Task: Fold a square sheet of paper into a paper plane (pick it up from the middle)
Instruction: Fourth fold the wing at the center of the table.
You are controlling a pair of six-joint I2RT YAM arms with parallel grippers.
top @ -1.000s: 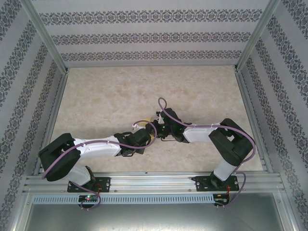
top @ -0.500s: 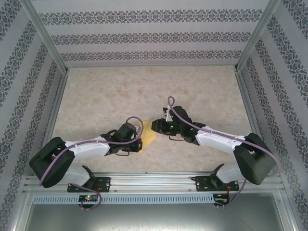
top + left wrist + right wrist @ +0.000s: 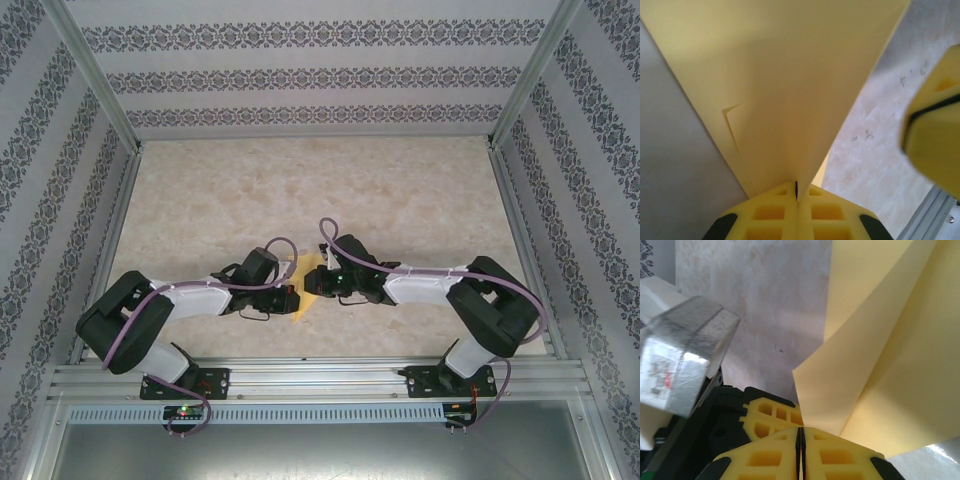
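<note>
paper sheet: matt, smooth | table: marble-look, perhaps slightly glossy

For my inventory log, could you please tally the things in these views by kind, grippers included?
yellow paper sheet: 1
grippers: 2, the left gripper and the right gripper, both shut on the sheet
Total: 3

top: overhead from behind, looking down | wrists: close-up, facing forward | shared: yellow paper
</note>
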